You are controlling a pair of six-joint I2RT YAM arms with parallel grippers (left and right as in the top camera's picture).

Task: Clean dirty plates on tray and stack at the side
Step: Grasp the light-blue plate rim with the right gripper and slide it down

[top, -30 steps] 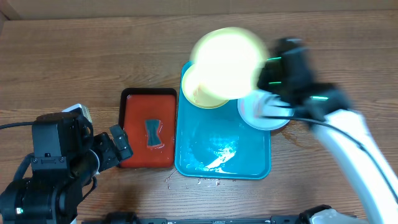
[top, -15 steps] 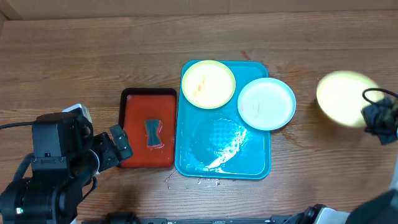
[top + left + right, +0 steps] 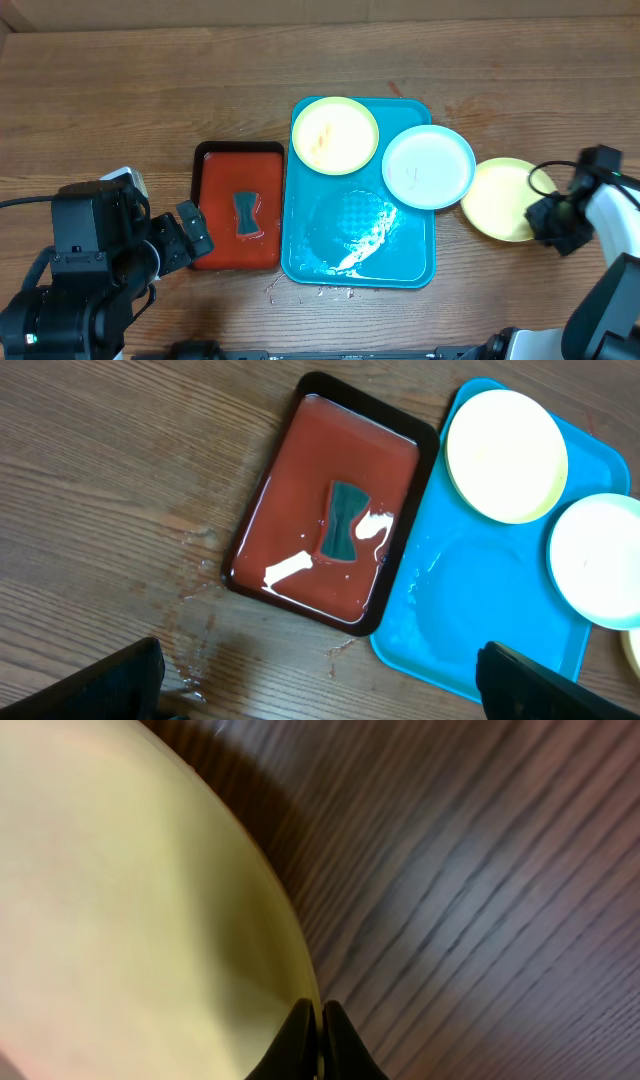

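Observation:
A pale yellow-green plate (image 3: pixel 500 198) lies low over the table right of the turquoise tray (image 3: pixel 400 262). My right gripper (image 3: pixel 550 217) is shut on its right rim; the wrist view shows the fingers (image 3: pixel 319 1030) pinching the plate's edge (image 3: pixel 130 910). A second yellow-green plate (image 3: pixel 334 134) sits in the tray's far left corner. A blue-white plate (image 3: pixel 428 166) rests on the tray's right side, overhanging its rim. My left gripper (image 3: pixel 320 685) is open and empty, above the table near the tray's (image 3: pixel 480 610) front left.
A red tray with black rim (image 3: pixel 238 205) holds liquid and a dark sponge (image 3: pixel 245 212), left of the turquoise tray. Water droplets lie on the wood near the red tray (image 3: pixel 195 560). Cardboard edges the table's far side (image 3: pixel 200 10).
My right arm carried the yellow-green plate from above the tray out to the right, then back left and down beside the tray. The left arm has not moved.

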